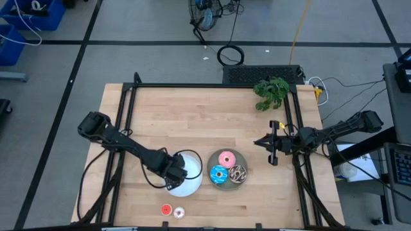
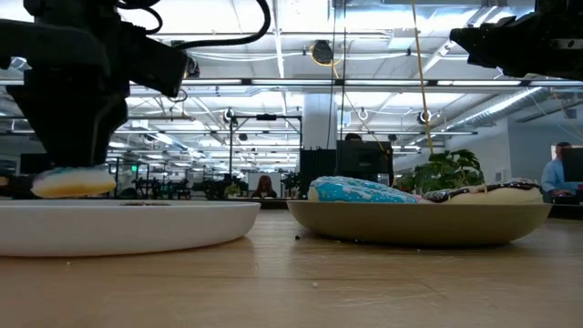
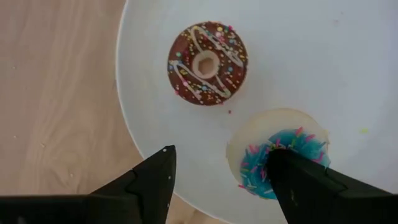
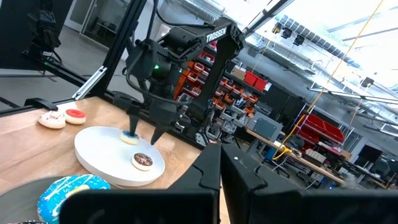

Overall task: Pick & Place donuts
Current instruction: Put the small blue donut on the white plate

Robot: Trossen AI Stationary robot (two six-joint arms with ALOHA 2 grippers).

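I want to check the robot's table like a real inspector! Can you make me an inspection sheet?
Surface: wooden table.
Job's things: pink donut, blue sprinkled donut and dark drizzled donut on grey plate; tiny brown donut and tiny blue donut on white plate; tiny red donut and tiny white donut on the table.
Clutter: green plant.
Grippers: left gripper open over the tiny blue donut; right gripper shut, waiting.
Cables: coiled cable on floor.
Surroundings: workshop, person behind.

Wooden table (image 1: 192, 122), white plate (image 1: 186, 186) beside grey plate (image 1: 226, 183); green plant (image 1: 271, 93) at far edge
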